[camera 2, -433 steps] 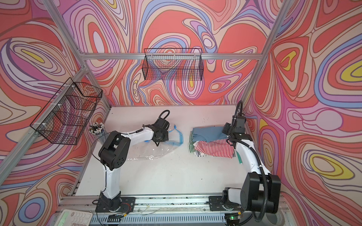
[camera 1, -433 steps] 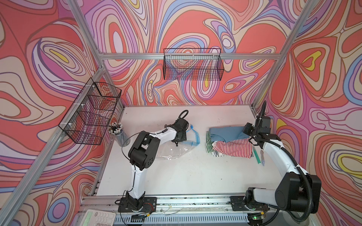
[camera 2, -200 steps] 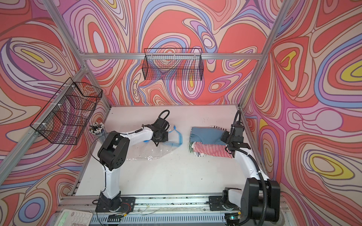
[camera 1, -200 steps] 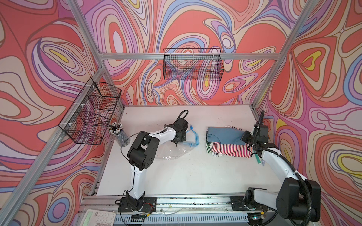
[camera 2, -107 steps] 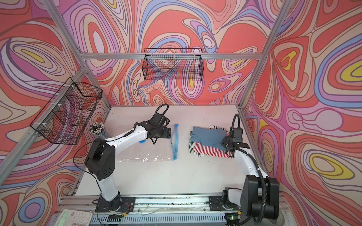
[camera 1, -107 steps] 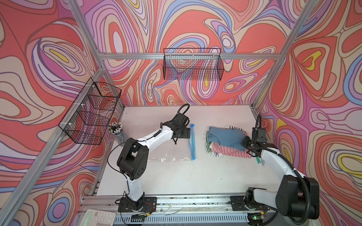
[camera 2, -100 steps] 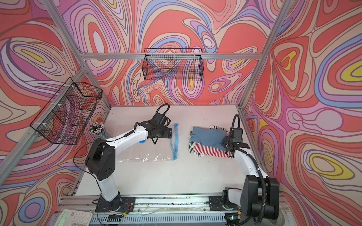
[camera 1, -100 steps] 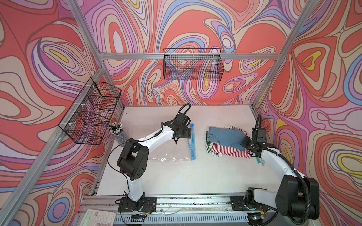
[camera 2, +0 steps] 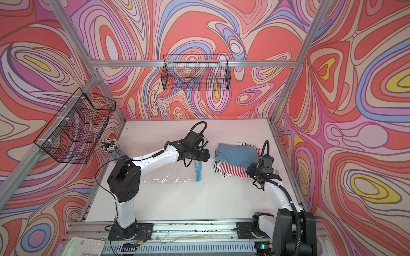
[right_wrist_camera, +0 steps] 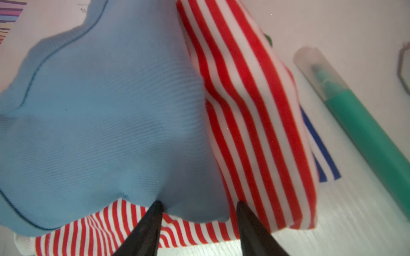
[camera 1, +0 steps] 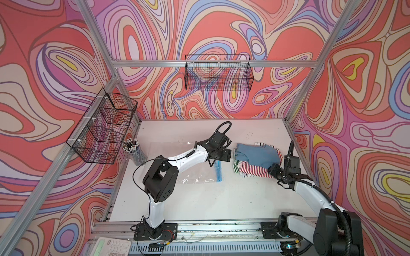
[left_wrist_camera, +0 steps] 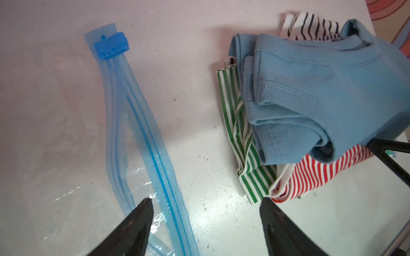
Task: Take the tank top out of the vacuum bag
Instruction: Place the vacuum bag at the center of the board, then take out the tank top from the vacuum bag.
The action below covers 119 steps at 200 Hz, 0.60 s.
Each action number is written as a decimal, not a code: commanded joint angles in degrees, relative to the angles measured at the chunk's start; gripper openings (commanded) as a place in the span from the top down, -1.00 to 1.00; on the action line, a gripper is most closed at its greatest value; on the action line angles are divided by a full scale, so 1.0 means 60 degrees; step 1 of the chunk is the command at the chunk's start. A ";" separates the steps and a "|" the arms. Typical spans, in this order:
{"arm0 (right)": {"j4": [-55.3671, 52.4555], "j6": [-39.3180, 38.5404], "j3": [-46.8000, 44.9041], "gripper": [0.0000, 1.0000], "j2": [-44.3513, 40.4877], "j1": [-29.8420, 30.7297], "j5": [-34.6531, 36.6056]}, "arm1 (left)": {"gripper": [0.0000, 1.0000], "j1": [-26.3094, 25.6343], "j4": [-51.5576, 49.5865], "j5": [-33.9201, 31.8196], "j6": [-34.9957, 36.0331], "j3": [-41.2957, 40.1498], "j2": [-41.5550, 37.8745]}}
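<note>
The bag (camera 1: 195, 178) got dropped since a second ago. Its blue zip strip (left_wrist_camera: 142, 124) now lies flat in the middle of the surface (camera 1: 199, 206). The left jaws are wide open over it, holding nothing. The right jaws let go too: about half open, tips at the hem of the blue tank top (right_wrist_camera: 99, 110), which sits on the clothes pile (camera 1: 250, 169) by the right edge.
</note>
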 commanded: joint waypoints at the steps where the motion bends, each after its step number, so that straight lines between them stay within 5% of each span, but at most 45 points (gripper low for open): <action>1: 0.0665 0.0098 -0.0086 -0.04 -0.0003 -0.0036 -0.0177 | -0.54 -0.0042 0.0478 0.0769 -0.0161 0.0332 0.0475; 119: 0.0551 -0.0179 0.0101 0.89 -0.0268 -0.0047 0.0095 | -0.34 -0.0262 0.1897 0.1966 -0.0804 0.1736 0.2474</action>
